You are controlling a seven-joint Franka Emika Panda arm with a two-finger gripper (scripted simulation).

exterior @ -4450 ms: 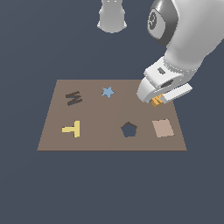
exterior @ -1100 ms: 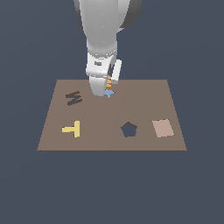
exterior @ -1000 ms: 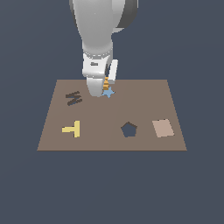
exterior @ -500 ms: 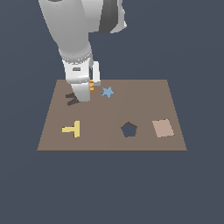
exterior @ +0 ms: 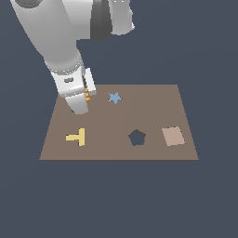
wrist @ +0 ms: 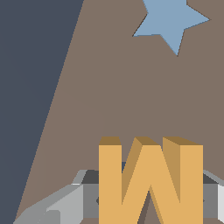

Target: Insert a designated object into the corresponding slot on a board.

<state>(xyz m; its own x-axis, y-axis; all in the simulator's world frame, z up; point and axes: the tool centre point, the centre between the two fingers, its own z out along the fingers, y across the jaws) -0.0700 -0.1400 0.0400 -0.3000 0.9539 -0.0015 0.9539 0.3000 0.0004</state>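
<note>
My gripper (exterior: 83,101) is shut on the designated object (exterior: 87,94), a thick orange-yellow M-shaped block. It hangs low over the far left part of the board (exterior: 153,109) in the exterior view. The wrist view shows the block (wrist: 148,179) clamped between the grey fingers (wrist: 65,203), close above the brown board (wrist: 87,87). The arm hides the board surface directly under the block, so the slot there is out of sight.
A blue star (exterior: 114,97) lies just to the exterior view's right of the gripper and also shows in the wrist view as the star (wrist: 170,22). A pale-yellow T (exterior: 76,137), a dark pentagon hole (exterior: 136,137) and a tan square patch (exterior: 173,135) line the board's near side.
The arm has carried the block from the board's far right, past the star, to the far left. The dark M figure seen earlier is now covered by the gripper.
</note>
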